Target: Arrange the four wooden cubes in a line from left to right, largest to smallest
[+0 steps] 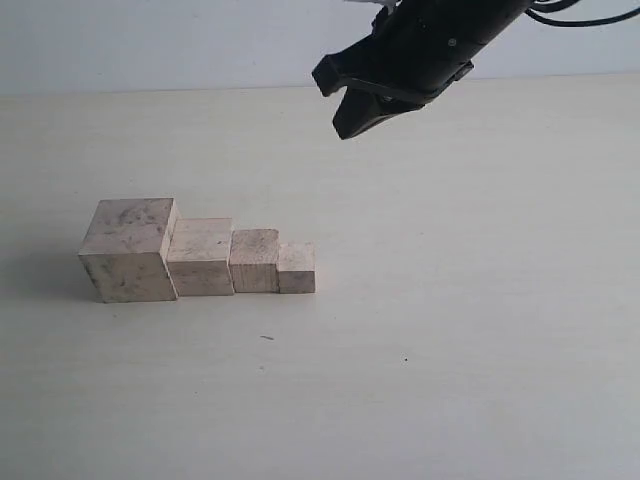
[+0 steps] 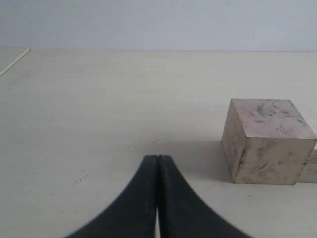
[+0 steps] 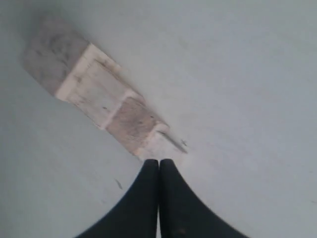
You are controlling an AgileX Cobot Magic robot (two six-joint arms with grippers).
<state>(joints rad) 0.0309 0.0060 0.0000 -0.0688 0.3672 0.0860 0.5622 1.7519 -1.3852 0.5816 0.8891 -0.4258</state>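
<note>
Four wooden cubes stand touching in a row on the table, biggest at the left. The largest cube [image 1: 128,250] [image 2: 266,141] [image 3: 52,54] has dark smudges. Beside it come the second cube [image 1: 201,256] [image 3: 96,91], the third cube [image 1: 254,260] [image 3: 132,122] and the smallest cube [image 1: 297,268] [image 3: 157,140]. My right gripper [image 1: 347,127] [image 3: 159,163] hangs shut and empty high above the table, up and to the right of the row. My left gripper [image 2: 157,158] is shut and empty, high over the table beside the largest cube; it is out of the exterior view.
The pale table [image 1: 470,330] stretches bare to the right and in front of the row. A light wall [image 1: 150,40] closes the far side. A thin pale strip [image 2: 14,63] lies at the table's edge in the left wrist view.
</note>
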